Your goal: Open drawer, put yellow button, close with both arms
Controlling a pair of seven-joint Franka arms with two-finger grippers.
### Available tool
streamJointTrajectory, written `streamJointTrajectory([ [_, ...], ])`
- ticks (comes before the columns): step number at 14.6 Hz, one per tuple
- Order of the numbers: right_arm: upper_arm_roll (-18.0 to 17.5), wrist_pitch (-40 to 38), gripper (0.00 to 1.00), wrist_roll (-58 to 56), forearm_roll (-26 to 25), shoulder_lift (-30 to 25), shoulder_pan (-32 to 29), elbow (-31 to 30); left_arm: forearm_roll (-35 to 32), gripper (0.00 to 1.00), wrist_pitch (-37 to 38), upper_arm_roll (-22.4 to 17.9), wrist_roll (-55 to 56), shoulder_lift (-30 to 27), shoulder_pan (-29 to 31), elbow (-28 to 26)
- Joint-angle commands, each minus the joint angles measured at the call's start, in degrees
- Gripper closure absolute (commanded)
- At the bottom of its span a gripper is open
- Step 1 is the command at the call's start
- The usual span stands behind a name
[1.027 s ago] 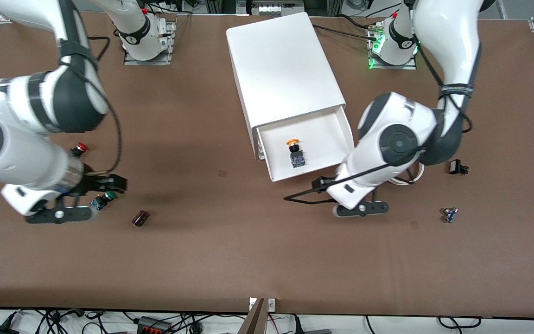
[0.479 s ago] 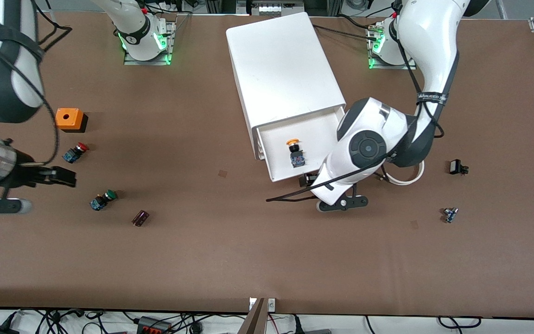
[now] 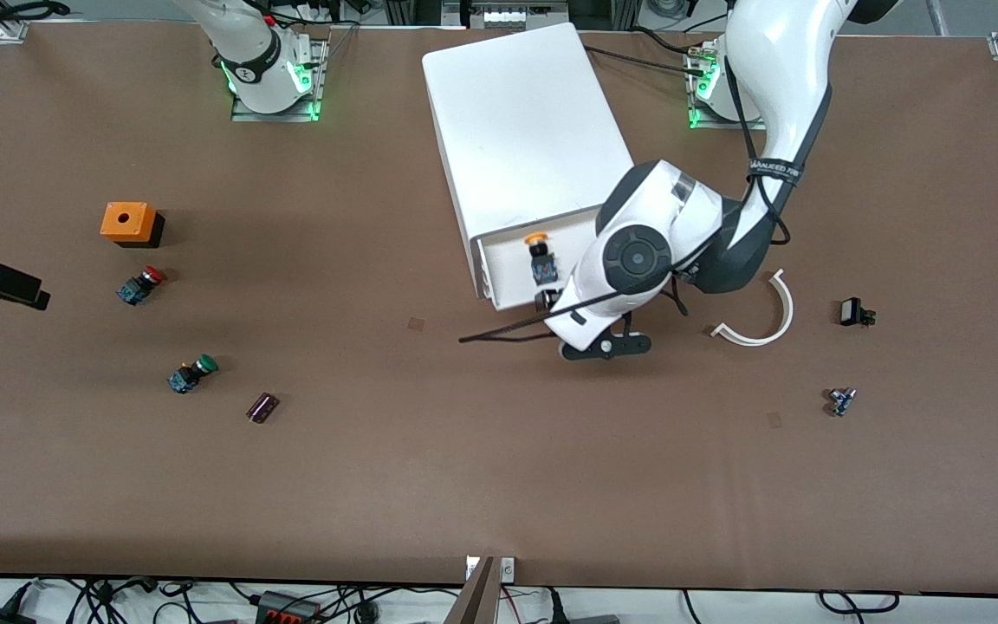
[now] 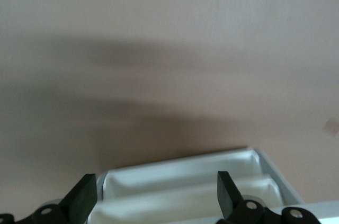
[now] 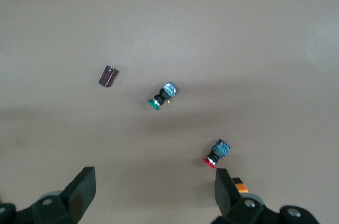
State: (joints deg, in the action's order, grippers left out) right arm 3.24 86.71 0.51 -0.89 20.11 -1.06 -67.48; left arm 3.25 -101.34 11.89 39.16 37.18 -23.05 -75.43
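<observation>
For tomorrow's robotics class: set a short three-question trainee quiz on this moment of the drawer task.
1. True or false: the yellow button lies in the drawer.
2. Which cap colour sits nearest the orange box? A green B red C yellow
3. Fill in: the left gripper has its fingers ____ at the drawer's front.

Key:
1. True.
2. B, the red button; the green button lies nearer the front camera.
3. Open. The right gripper, also open, is moving up and away from the buttons at its own end.

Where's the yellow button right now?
In the front view, the yellow button lies inside the partly open drawer of the white cabinet, beside the left gripper at the drawer's front.
</observation>
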Motion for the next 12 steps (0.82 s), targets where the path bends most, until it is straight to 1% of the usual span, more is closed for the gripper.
streamJointTrajectory([
  [1, -1.7, 0.5, 0.00, -0.8, -0.9, -4.5, -0.9, -6.5, 0.7, 0.00, 4.4, 1.7, 0.5, -2.8, 0.5, -3.0],
  [3, -1.7, 1.3, 0.00, -0.8, -1.0, -6.8, -0.7, -10.1, 0.7, 0.00, 5.6, 2.9, 0.0, -2.7, 0.5, -3.1],
  [6, -1.7, 7.7, 0.00, -1.6, -1.0, -13.2, -0.7, -20.4, 1.3, 0.00, 6.2, 3.1, 0.6, -2.9, -0.2, -4.5],
  [7, -1.7, 8.9, 0.00, -2.2, -1.1, -15.3, -0.7, -23.8, 2.0, 0.00, 6.3, 4.3, 0.6, -3.2, -0.2, -5.3],
  [9, -1.7, 8.6, 0.00, -2.1, -1.2, -15.6, -0.6, -23.9, 2.0, 0.00, 6.3, 4.9, 0.6, -3.8, 0.0, -6.8],
  [12, -1.7, 8.2, 0.00, -2.1, -1.3, -15.5, -0.6, -23.5, 2.1, 0.00, 6.3, 5.1, 0.6, -4.2, -0.1, -7.5],
])
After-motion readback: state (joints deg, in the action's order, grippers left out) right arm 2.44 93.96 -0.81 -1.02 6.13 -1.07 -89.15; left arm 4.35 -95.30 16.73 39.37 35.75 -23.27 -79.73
